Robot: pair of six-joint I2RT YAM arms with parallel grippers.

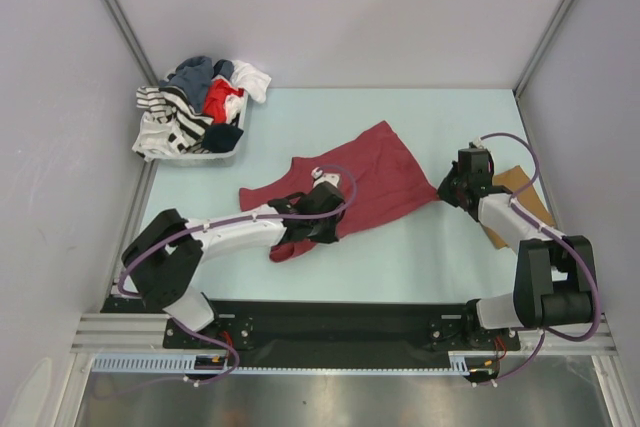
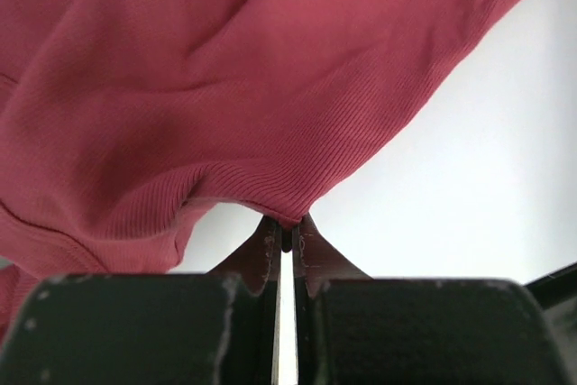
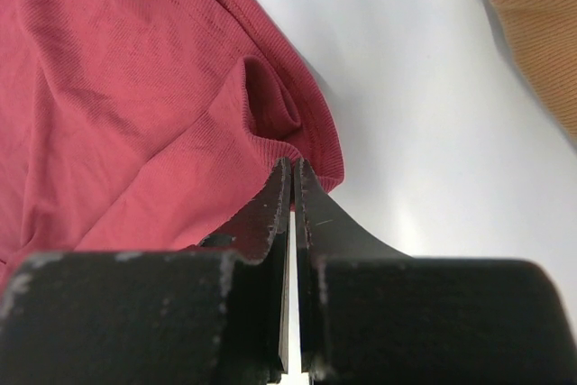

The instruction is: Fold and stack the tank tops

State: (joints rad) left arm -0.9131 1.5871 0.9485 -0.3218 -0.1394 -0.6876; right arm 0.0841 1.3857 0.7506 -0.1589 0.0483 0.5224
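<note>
Fabric of the maroon tank top (image 1: 385, 172), spread just right of the clothes basket (image 1: 200, 159), is pinched tight by both claws, left gripper (image 2: 286, 227) on its near edge, right gripper (image 3: 293, 169) on the edge farthest from that basket.

Soft, even white light fills the overhead view, so the pale table (image 1: 420, 257) carries only faint, blurry shadows beneath the arms and along the edge of the red top (image 1: 385, 172). The metal sheet (image 1: 350, 402) at the bottom gives a dull sheen. In both wrist views the top's ribbed weave is crisp close to the left gripper (image 2: 286, 233) and the right gripper (image 3: 291, 173), whose black bodies in the foreground are soft and dark; the table behind is washed out almost to white, and the tan cloth (image 3: 541, 33) is out of focus.
</note>
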